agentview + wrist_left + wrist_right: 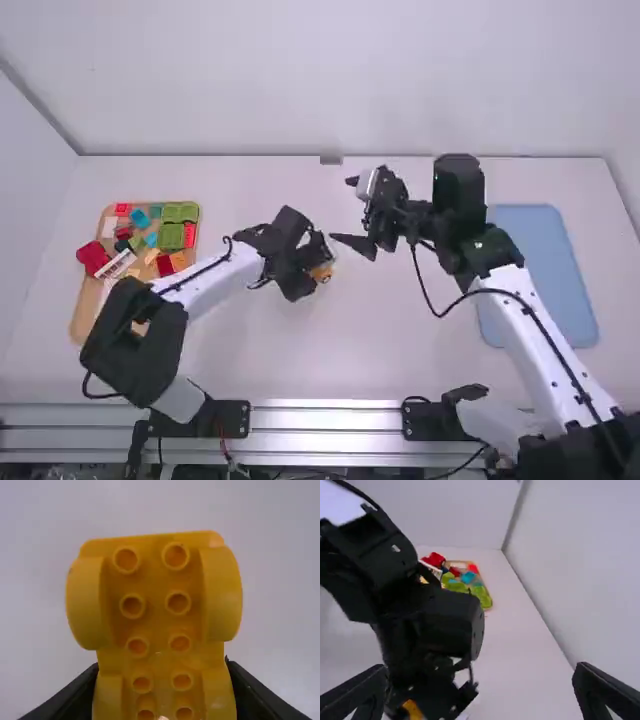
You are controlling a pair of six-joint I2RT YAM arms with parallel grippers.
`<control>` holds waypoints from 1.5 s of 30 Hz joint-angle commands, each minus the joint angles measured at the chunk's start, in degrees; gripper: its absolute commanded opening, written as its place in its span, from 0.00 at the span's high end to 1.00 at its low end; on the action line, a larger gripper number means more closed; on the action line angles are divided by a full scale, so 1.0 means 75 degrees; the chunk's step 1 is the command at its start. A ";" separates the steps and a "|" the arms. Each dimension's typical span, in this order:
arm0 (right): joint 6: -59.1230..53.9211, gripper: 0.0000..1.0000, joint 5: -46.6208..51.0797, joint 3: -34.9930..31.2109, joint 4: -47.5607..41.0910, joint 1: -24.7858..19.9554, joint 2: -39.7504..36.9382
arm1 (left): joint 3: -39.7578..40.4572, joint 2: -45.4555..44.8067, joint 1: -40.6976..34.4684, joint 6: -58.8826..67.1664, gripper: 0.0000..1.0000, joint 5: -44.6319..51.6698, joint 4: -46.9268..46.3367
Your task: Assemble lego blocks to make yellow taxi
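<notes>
White wall (pixel 350 80) rises behind a white table (pixel 390 350), and a small grey piece (pixel 331 158) sits at the far edge. On the left lies a wooden tray (pixel 84 300) of mixed blocks: green ones (pixel 181 212) toward its right, a big red one (pixel 92 258) at its left rim, a long white one (pixel 116 264) just beside that, plus blue and orange. A blue mat (pixel 540 275) lies on the right, next to the right arm.

Near the middle of the table, the left gripper (pixel 320 266) pinches the yellow block (pixel 155 625) between its two fingers (pixel 252 692). The left wrist view shows the block's top, with two rows of round hollow studs between rounded sides.

Slightly farther from the camera and to the right is the right gripper (pixel 345 210), its fingers spread wide apart and turned toward the left arm. In the right wrist view the left gripper looms close, a bit of the yellow block showing low down, the tray well behind it
</notes>
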 commanded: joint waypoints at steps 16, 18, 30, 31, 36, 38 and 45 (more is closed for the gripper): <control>0.2358 0.02 0.0131 -0.2675 0.3095 -0.0128 -0.1256 | 0.0117 0.1387 -0.0676 0.2553 0.38 -0.1580 0.0679; 0.2361 0.02 0.0128 -0.2602 0.3101 -0.0230 -0.1198 | 0.0192 0.1326 -0.0694 0.2512 0.20 -0.1574 0.0501; 0.2043 0.02 -0.0851 -0.0635 0.2830 -0.0169 0.0877 | 0.1040 0.0347 -0.0076 0.0866 0.01 -0.1856 -0.0624; 0.2043 0.02 -0.0845 -0.0557 0.2812 -0.0143 0.0962 | 0.1043 0.0291 0.0003 0.0764 0.01 -0.1856 -0.0624; 0.0784 0.02 -0.0807 0.1008 0.1338 0.0370 0.2165 | 0.1029 -0.0723 0.1731 -0.0096 0.01 -0.0513 -0.0799; 0.0283 0.02 -0.0726 0.1708 0.0548 0.0624 0.2591 | 0.1026 -0.1119 0.2684 -0.0903 0.01 -0.0125 -0.0889; -0.0560 0.02 0.0466 0.2736 -0.0294 0.1536 0.3284 | 0.1134 -0.2226 0.5356 -0.6000 0.01 -0.0833 -0.1568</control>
